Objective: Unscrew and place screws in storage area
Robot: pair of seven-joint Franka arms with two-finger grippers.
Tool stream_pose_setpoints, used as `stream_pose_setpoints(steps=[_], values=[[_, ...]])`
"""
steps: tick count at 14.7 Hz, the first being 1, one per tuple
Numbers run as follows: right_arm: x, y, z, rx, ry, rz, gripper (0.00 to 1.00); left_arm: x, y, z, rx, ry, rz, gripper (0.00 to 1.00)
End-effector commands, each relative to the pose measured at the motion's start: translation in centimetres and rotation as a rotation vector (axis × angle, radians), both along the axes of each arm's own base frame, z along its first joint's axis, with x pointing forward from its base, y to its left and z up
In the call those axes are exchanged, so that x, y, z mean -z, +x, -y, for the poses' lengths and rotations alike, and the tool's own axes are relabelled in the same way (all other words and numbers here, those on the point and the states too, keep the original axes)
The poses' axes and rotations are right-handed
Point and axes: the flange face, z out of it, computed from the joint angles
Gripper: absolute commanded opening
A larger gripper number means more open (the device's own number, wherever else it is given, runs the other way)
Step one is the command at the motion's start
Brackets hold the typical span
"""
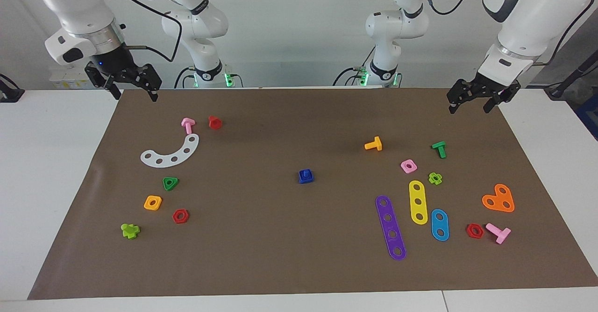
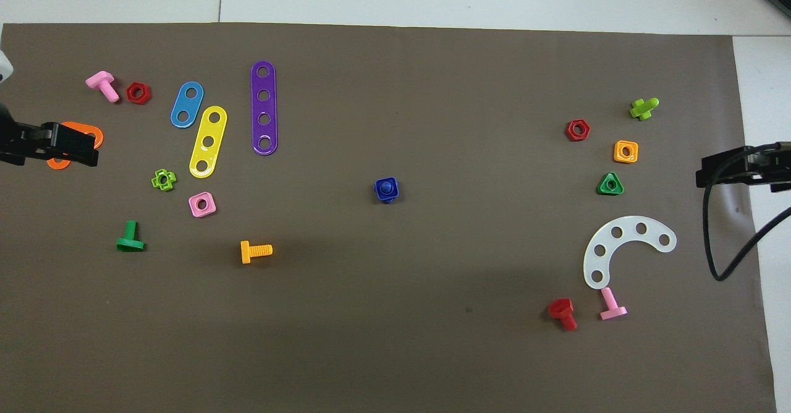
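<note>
blue bolt [image 1: 305,176] mid brown mat [image 1: 280,265], seemingly nutted

1. The brown mat [image 1: 280,256] looks matt and papery, with faint creases.
2. The dark-blue bolt [image 1: 305,176] and the purple four-hole strip [image 1: 390,228] are smooth, glossy plastic.
3. The white curved plate [image 1: 170,153] is smooth plastic.
4. The worktop [image 1: 46,162] is smooth white.

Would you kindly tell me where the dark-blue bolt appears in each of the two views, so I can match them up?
Facing view: the dark-blue bolt sits near the middle of the brown mat, standing alone.
Overhead view: the same bolt lies near the picture's centre, again alone.
Shared landmark: the white curved plate, toward the right arm's end of the table and nearer to the robots than the bolt.
</note>
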Motion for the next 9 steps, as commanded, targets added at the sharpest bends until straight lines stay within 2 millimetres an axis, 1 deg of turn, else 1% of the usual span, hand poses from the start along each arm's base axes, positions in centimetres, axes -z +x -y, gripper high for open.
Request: stream_pose_setpoints(steps=[1,8,9], values=[[-0.19,-0.62,-0.09,0.002,0.004,0.005,1.00,0.15,-0.65,-0.16,-0.003,0.017,0.014,1.00],[-0.19,-0.62,-0.09,0.002,0.004,0.005,1.00,0.34,-0.77,-0.17,-0.004,0.018,0.005,1.00],[-0.19,-0.62,-0.09,0.002,0.004,0.005,1.00,0.38,-0.83,0.09,0.000,0.018,0.000,1.00]])
